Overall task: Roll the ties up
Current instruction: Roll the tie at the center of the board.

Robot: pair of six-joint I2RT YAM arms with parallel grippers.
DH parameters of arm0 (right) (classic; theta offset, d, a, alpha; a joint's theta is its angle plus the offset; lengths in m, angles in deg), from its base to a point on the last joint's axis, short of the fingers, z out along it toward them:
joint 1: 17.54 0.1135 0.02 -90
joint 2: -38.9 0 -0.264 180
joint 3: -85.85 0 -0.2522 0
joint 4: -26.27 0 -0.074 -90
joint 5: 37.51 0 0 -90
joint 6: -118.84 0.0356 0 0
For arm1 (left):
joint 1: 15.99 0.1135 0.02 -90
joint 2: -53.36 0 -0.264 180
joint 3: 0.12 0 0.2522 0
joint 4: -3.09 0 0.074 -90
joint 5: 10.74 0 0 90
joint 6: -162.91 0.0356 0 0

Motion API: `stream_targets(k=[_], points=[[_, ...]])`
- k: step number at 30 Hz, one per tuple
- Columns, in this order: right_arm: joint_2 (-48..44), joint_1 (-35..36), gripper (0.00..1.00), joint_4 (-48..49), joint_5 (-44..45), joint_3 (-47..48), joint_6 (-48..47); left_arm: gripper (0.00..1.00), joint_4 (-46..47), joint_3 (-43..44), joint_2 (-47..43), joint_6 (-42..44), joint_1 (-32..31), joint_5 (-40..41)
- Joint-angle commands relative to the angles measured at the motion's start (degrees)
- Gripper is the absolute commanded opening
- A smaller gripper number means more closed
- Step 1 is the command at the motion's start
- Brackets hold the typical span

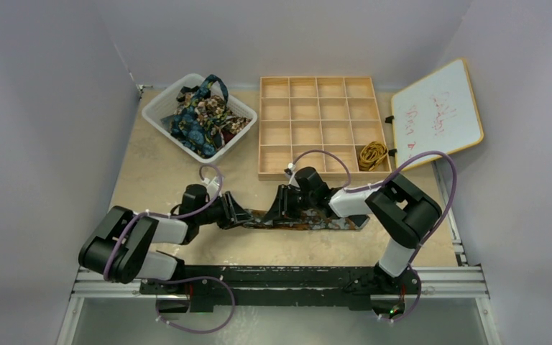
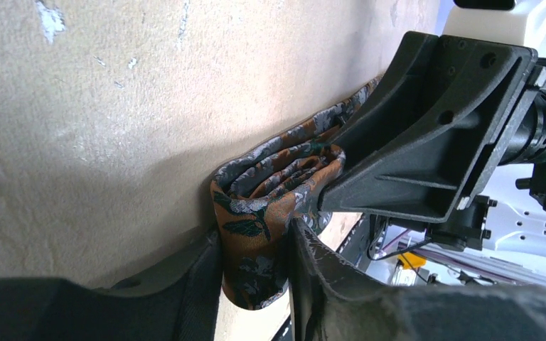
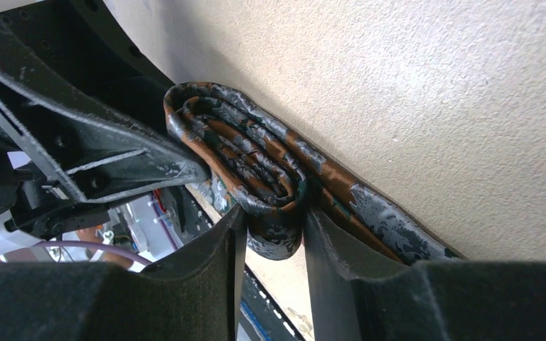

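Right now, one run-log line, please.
step: rolling | brown tie: partly rolled, tail flat on table | left gripper: shut on roll | right gripper: shut on roll
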Motion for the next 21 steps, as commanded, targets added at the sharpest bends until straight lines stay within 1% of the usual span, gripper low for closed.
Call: stream_targets(k=[1, 3, 6, 8, 11, 13, 15, 21], points=[[-0.51, -0.26, 0.38, 0.09, -1.0, -0.34, -0.33, 0.31, 0.22, -0.16, -0.68, -0.97, -0.6, 3.47], [-2.12, -0.32, 0.41, -1.28, 0.05, -0.01, -0.68, 0.31, -2.37, 0.41, -2.74, -0.64, -0.6, 4.35], [-6.21, -0.35, 0.5, -4.03, 3.28, 0.19, -1.41, 0.3, -8.69, 2.46, -5.99, 0.95, -0.6, 6.16], [-7.75, -0.35, 0.51, -5.49, 4.5, 0.59, -2.13, 0.3, -12.48, 3.58, -7.96, 1.67, -0.68, 7.15], [-7.65, -0.35, 0.47, -6.35, 4.79, 1.29, -2.96, 0.3, -15.79, 4.3, -10.47, 1.6, -0.69, 8.5], [-6.47, -0.35, 0.41, -6.09, 4.87, 1.71, -3.48, 0.3, -18.14, 5.15, -11.65, 1.49, -0.75, 9.29], [-5.27, -0.35, 0.37, -5.25, 4.34, 1.76, -3.51, 0.3, -20.78, 6.68, -12.44, 2.01, -0.92, 10.11], [-2.32, -0.35, 0.33, -3.89, 3.35, 3.73, -3.13, 0.3, -28.81, 11.27, -12.9, 4.96, -2.56, 14.4]])
